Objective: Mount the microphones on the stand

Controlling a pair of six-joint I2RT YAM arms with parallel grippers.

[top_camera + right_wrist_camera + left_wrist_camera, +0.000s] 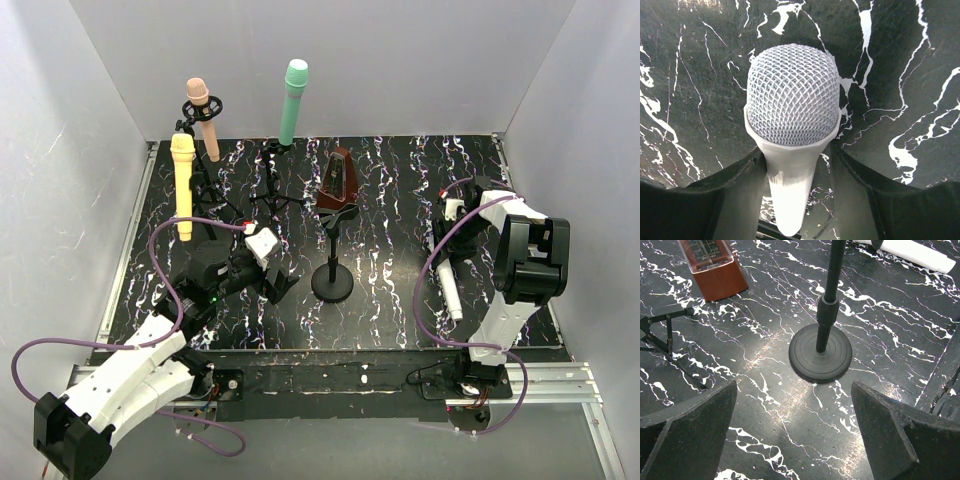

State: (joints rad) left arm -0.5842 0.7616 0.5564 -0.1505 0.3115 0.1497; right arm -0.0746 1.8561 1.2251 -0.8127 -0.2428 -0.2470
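The white matte handheld microphone [792,95], mesh-headed, was low at the right side of the black, white-veined worktop [390,190]. Its neck sat between the fingers of the right end effector [797,156], which flanked it closely, though whether they gripped it could not be told. The peach-pink microphone [200,115], pale yellow microphone [182,185] and teal-green microphone [294,100] stood clipped on stands at the back left, so only the white one seemed left to mount. The left end effector [795,440] hung empty, fingers wide apart, facing the black round-based stand [821,357], probably ready to steady it. A brown pyramid-shaped metronome [715,267] stood beyond.
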